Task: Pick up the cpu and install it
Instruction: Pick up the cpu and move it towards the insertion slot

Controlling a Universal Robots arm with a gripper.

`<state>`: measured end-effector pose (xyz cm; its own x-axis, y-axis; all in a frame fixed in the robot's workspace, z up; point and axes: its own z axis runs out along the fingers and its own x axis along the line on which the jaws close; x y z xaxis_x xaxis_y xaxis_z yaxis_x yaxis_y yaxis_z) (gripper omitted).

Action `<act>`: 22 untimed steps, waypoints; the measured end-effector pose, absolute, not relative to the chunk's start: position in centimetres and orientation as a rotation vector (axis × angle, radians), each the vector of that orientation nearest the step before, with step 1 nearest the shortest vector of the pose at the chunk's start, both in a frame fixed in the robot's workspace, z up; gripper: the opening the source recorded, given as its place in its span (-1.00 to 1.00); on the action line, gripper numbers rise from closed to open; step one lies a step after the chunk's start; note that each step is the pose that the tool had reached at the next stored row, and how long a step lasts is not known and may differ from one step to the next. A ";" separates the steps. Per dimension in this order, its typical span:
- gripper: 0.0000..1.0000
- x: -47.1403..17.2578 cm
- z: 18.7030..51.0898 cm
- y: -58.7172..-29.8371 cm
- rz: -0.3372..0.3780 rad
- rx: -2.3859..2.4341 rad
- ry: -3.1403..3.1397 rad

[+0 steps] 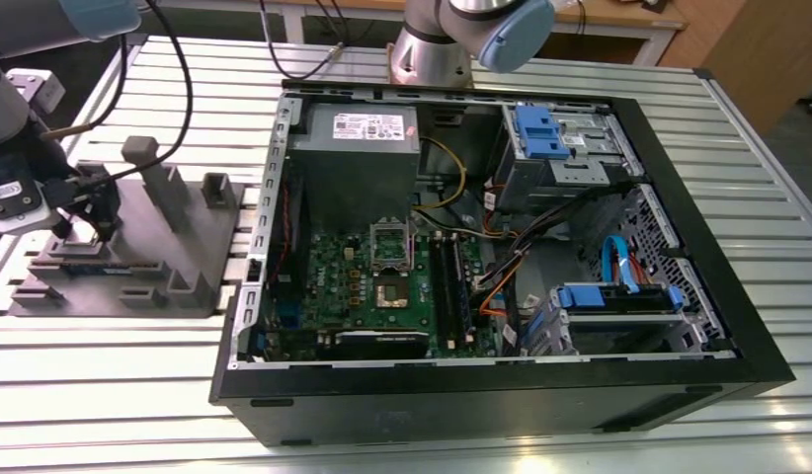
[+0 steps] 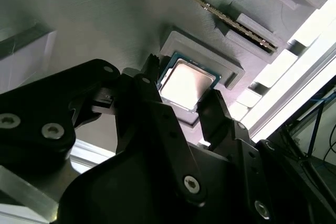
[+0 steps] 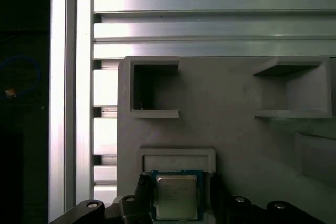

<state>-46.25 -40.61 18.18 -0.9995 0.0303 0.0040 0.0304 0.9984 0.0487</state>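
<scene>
Second wrist view: the hand (image 2: 181, 85) is down astride the cpu (image 2: 188, 81), with its black metal close along two opposite sides of the chip.
Grip: I cannot tell whether the hand is clamped on the chip or only close around it.
Cpu: it lies flat, shiny top up, in a shallow square pocket (image 3: 177, 156) with a raised rim. The pocket is part of a grey holder (image 3: 220, 93), and the chip looks seated rather than lifted.
First wrist view: the chip sits centred under the hand, its edges square to the pocket rim.
Holder: in the exterior view it stands on the slatted metal worktop (image 1: 117, 365), at the exterior view's left, just beside the open computer case (image 1: 512, 395). The hand (image 1: 79, 225) is at the holder's end away from the case.
Neighbour: a long thin card with a gilt edge (image 2: 210, 6) rests in the holder near the pocket, apart from the hand.
Socket: it (image 1: 393, 289) sits on the green board (image 1: 340, 276) inside the case, well apart from the hand. Its metal frame (image 1: 390, 240) looks swung open.
Step in hand: the pick-up, judging by where the hand sits; installing is not begun.
Doing it well: hold the chip by its edges only, evenly and lightly, and stay centred so it cannot twist. Keep it level, so no corner catches the rim.
Risk: an off-centre hold could tip the chip against the rim.
</scene>
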 end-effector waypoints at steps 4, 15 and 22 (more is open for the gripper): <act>0.13 -46.2 18.2 -40.6 -0.076 -0.048 -3.137; 0.13 -46.2 18.2 -40.6 -0.093 -0.042 -3.136; -0.06 -46.2 18.2 -40.6 -0.089 -0.042 -3.137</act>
<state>-46.25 -40.61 18.24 -0.9996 0.0267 0.0042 0.0269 0.9980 0.0566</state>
